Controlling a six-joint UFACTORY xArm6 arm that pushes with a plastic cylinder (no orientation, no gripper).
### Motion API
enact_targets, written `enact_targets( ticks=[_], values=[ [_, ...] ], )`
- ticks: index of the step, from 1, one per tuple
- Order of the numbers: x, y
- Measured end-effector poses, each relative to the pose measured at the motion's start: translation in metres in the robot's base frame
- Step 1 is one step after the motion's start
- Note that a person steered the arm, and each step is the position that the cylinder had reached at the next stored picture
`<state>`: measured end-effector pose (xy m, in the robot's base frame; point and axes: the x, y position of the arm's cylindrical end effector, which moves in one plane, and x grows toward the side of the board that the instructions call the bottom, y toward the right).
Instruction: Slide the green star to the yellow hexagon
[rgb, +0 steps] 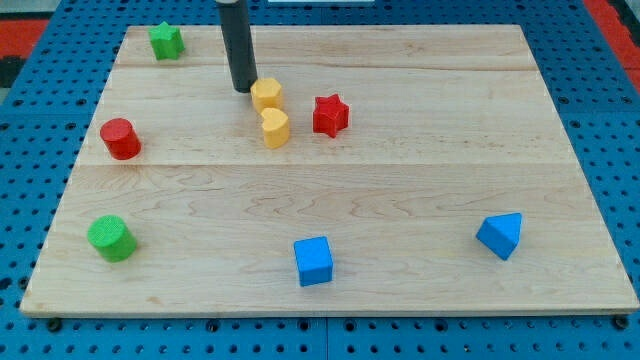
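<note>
The green star lies near the board's top left corner. The yellow hexagon sits right of it, in the upper middle of the board. A yellow heart lies just below the hexagon, touching or nearly touching it. My tip rests on the board just left of the yellow hexagon, very close to it, and well to the right of and below the green star.
A red star lies right of the yellow pair. A red cylinder is at the left. A green cylinder is at the bottom left. A blue cube and a blue triangular block lie along the bottom.
</note>
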<state>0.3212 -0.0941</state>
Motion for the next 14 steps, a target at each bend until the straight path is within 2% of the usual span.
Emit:
enact_targets(
  ticks=[2,4,6,7,8,9,10,11,12,13,14],
  values=[
    [-0.129,-0.025],
    [-0.13,-0.071],
    [-0.126,-0.179],
    [-0.078,-0.148],
    [-0.057,-0.106],
    [-0.124,-0.139],
    [-0.13,-0.142],
    [-0.112,-0.077],
    [-0.057,-0.035],
    [-0.058,-0.045],
    [-0.102,-0.043]
  ],
)
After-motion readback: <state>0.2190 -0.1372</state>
